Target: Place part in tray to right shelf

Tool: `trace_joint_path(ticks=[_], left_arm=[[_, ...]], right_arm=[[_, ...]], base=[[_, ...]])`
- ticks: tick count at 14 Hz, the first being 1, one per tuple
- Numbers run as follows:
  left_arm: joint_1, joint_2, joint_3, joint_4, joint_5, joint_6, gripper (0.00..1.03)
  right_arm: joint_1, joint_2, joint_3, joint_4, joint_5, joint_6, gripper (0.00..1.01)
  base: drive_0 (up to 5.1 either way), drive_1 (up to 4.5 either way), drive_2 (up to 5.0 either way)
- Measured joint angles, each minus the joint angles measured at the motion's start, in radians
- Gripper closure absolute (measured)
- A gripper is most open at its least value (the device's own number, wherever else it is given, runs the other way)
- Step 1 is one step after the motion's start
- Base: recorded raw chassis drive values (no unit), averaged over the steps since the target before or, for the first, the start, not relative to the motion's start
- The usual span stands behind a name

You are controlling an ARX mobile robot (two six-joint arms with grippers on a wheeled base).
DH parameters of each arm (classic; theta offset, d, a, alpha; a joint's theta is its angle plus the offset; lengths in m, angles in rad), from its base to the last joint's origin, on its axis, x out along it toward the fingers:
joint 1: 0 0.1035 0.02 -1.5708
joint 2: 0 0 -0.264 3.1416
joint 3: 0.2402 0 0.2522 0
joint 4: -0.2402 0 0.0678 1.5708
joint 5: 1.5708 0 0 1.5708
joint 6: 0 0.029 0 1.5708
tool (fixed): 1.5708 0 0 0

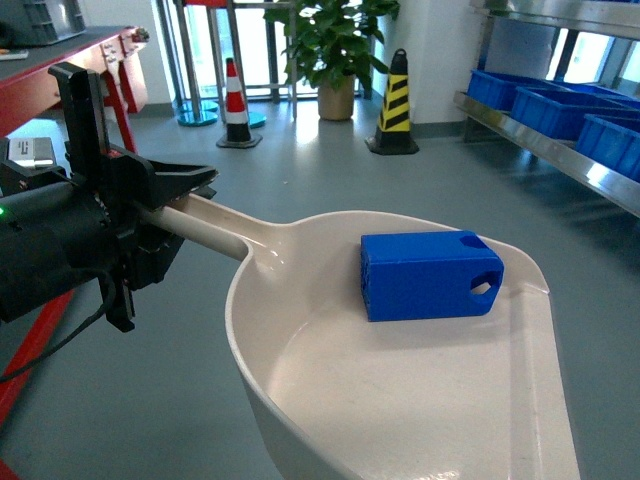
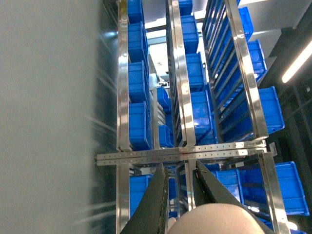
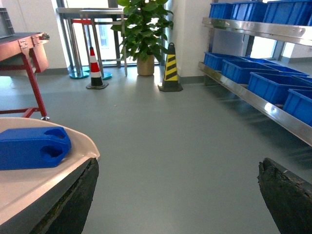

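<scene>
Part looks light and slippery, lying still in the tray whose handle the left pincer grips; right pincer gapes empty.

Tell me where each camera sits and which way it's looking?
Head: on the robot, looking down at the tray with the part; left end effector grips the handle.
Left wrist: faces shelving with blue crates; fingers show.
Right wrist: faces the floor and right shelf; open fingers show.
Shared: tray and part.
</scene>
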State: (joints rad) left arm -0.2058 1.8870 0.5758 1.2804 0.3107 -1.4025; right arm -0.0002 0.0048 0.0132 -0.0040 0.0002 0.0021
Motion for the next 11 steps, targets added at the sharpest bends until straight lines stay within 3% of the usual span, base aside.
trace_joint_path(ticks=[11], left_arm=[[0.002,0.0,0.0,0.0,-0.002,0.0,0.9]], right_arm=[[0.0,0.0,0.0,0.0,0.0,0.0,0.03]], base=[[0.1,4.4,-4.3]])
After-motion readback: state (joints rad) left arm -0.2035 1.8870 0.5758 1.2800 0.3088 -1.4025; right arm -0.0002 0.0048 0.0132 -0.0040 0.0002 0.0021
